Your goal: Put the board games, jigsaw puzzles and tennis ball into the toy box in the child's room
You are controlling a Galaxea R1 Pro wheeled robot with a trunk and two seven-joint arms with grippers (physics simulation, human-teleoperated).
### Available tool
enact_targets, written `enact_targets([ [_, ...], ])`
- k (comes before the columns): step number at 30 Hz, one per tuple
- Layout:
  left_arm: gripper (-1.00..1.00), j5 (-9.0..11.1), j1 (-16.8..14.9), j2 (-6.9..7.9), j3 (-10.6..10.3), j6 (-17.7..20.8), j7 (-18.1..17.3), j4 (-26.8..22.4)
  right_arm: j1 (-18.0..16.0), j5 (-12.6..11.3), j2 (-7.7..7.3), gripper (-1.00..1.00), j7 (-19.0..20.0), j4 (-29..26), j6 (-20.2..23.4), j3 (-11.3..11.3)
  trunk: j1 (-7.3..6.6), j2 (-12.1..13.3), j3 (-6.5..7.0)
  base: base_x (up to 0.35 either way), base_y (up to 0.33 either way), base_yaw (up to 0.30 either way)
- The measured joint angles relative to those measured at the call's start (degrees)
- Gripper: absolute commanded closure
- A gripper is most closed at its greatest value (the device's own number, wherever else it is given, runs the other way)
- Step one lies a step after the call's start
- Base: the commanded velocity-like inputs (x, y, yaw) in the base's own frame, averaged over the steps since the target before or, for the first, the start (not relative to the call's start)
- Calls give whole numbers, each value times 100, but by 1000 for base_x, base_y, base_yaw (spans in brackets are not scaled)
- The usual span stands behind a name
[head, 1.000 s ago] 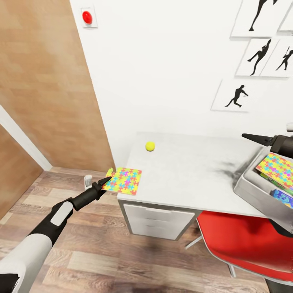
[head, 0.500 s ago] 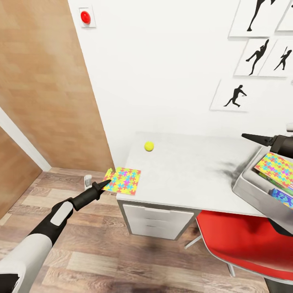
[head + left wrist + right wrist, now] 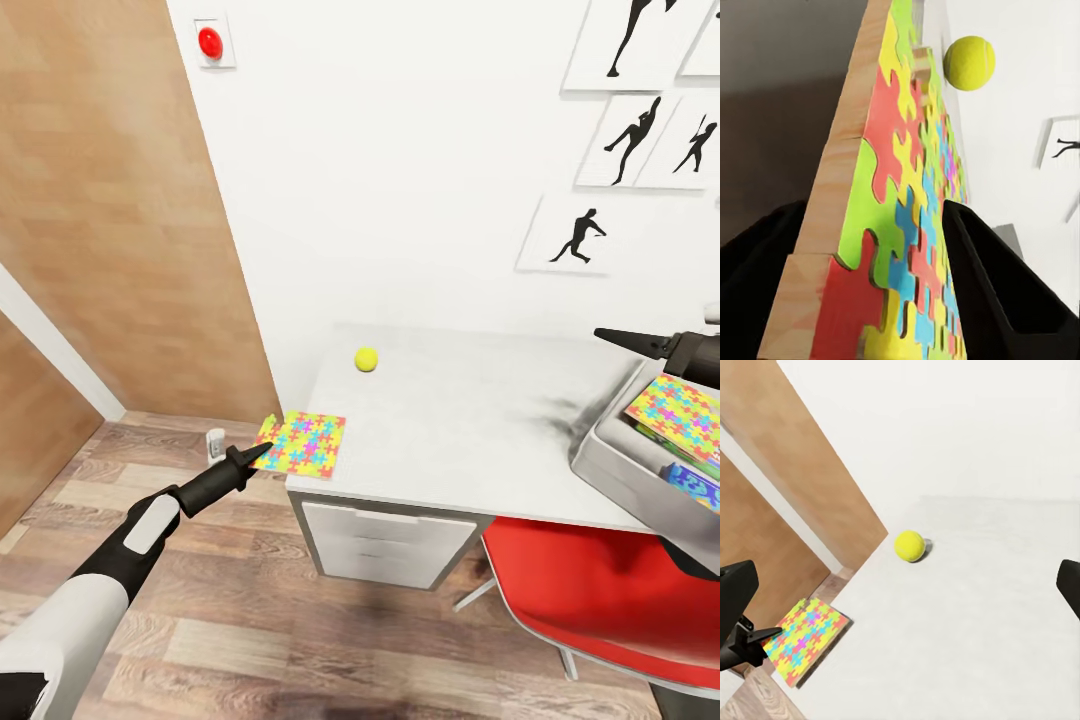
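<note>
The left gripper (image 3: 262, 447) sits in the lower left of the head view, right at the near corner of the jigsaw puzzle (image 3: 301, 444). In the left wrist view the puzzle (image 3: 896, 225) goes between the two black fingers (image 3: 997, 289), one on the colored top and one under the wood side, so the jaws look closed on its edge. I cannot tell how hard they squeeze.

The puzzle lies flat, with part of it sticking out over the left end of the table (image 3: 460, 430) and the rest on the pale top. It is a square, so no side is longer. The part that hangs off points toward the left arm, and that arm is much nearer to it.

A bit farther back on the table sits the tennis ball (image 3: 367, 359), alone and well apart from the puzzle.

Far over at the right edge of the frame is the toy box (image 3: 610, 465), with another puzzle (image 3: 678, 413) and other toys already in it. The right gripper (image 3: 630, 340) hangs above the box. Its fingers (image 3: 735, 594) stand wide apart and hold nothing.

To reach the box, I think the puzzle must travel across the table to the right.
</note>
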Motion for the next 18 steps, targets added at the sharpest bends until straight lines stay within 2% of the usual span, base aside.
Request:
enact_targets([
  [3,100,54,1,-2,10,11,-12,-3,0,0,1,-100,0,2,0,0,0,0,0,0,0,0],
  [13,100,-113,37,-13,-36,-64,-99,-134,0,0,5,-100,0,3,0,4,1,1,-1,0,0,0],
  [18,100,-108,110,-20,-47,-60,-163,-362,0,0,2,-100,0,2,0,10,1,1,-1,0,0,0],
])
